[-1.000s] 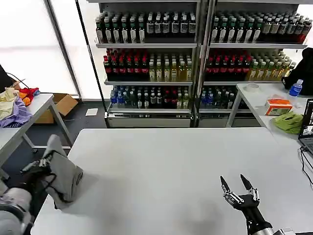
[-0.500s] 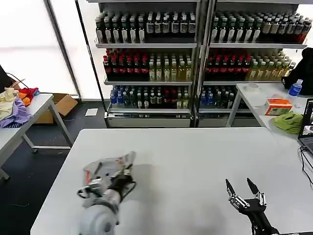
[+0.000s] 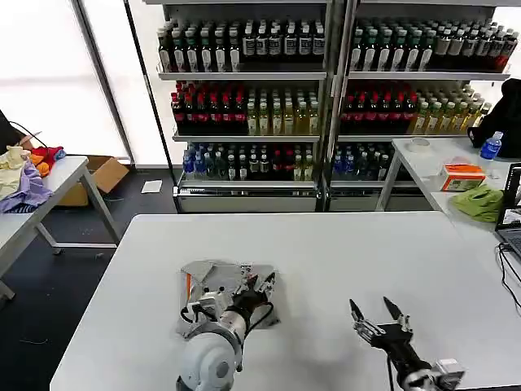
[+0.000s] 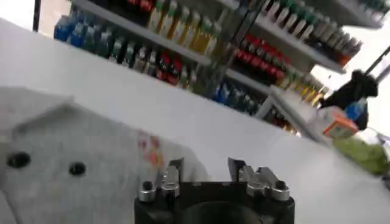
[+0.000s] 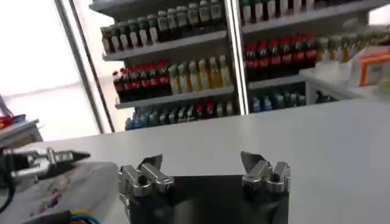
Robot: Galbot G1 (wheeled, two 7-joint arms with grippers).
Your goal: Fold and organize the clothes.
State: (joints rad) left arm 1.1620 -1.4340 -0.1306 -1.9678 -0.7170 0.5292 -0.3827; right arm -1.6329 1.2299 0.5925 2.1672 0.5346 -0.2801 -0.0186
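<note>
The left tool (image 3: 262, 286), fingers apart, rested on a grey shirt (image 3: 213, 279) on the desk (image 3: 342, 252); the right tool (image 3: 376, 315) hovered open nearby.

This looks like a mock shop set up inside a test lab. Along the back wall stand tall metal shelves (image 3: 326, 98) packed row upon row with drink bottles (image 3: 244, 45), sorted by colour as in a store aisle. In front of them are plain white work tables (image 3: 342, 244), more like lab benches than shop counters. A side table (image 3: 431, 167) carries a laptop (image 3: 511, 213) with trailing cables, and a cardboard box (image 3: 102, 175) sits on the dark floor by the bright frosted windows (image 3: 49, 73).
</note>
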